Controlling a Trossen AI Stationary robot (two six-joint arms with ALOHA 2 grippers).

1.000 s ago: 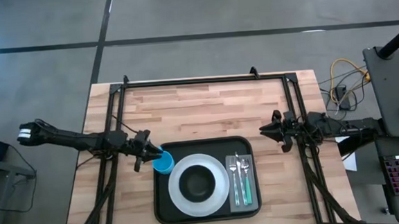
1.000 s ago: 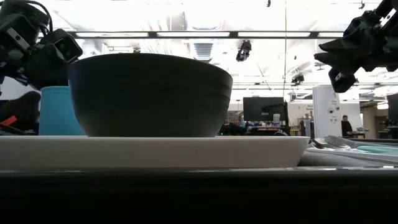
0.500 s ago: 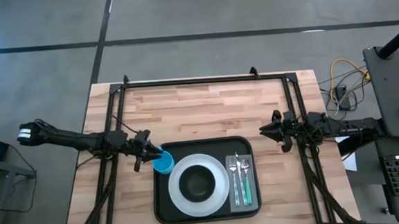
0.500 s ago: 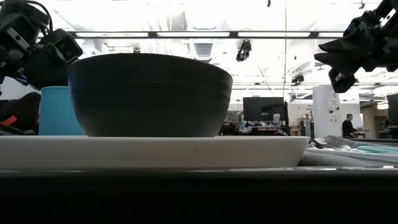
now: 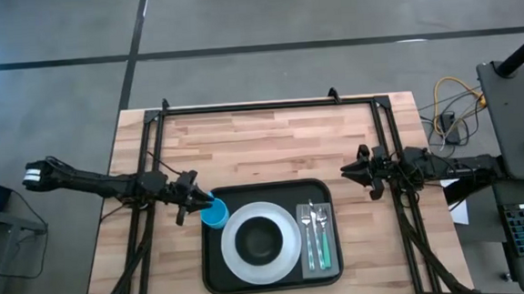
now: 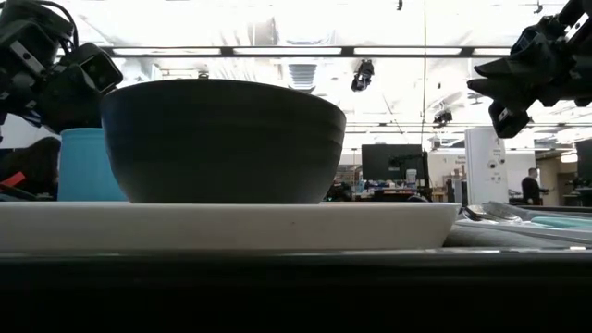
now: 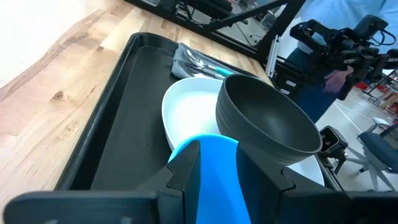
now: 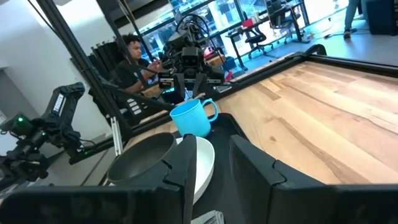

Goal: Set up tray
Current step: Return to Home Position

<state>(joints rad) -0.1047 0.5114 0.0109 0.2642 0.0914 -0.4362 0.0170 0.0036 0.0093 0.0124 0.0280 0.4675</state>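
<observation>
The black tray [image 5: 213, 264] lies at the table's near middle. It holds a white plate [image 5: 292, 255] with a dark bowl [image 5: 260, 241], and a grey napkin [image 5: 330, 252] with cutlery [image 5: 314, 230] on its right. A blue cup [image 5: 215, 215] with a handle [image 8: 212, 110] is upright in the tray's far-left corner. My left gripper [image 5: 202, 206] reaches it from the left and is open a narrow gap, not holding it. My right gripper [image 5: 345, 171] hovers over the bare wood right of the tray, its fingers a narrow gap apart and touching nothing. My left gripper [image 7: 216, 149] has nothing between its two fingers, near the cup's far-left side. It comes slanting down from the table's left. The cup is upright; whether its base rests on the tray, I cannot tell.
The table's dark frame rails [image 5: 269, 105] run along the far edge and down both sides. Open wood [image 5: 271, 146] lies between the tray and the far rail. A person [image 8: 132, 57] sits beyond the table's left side. Cables and a keyboard lie off the table's right.
</observation>
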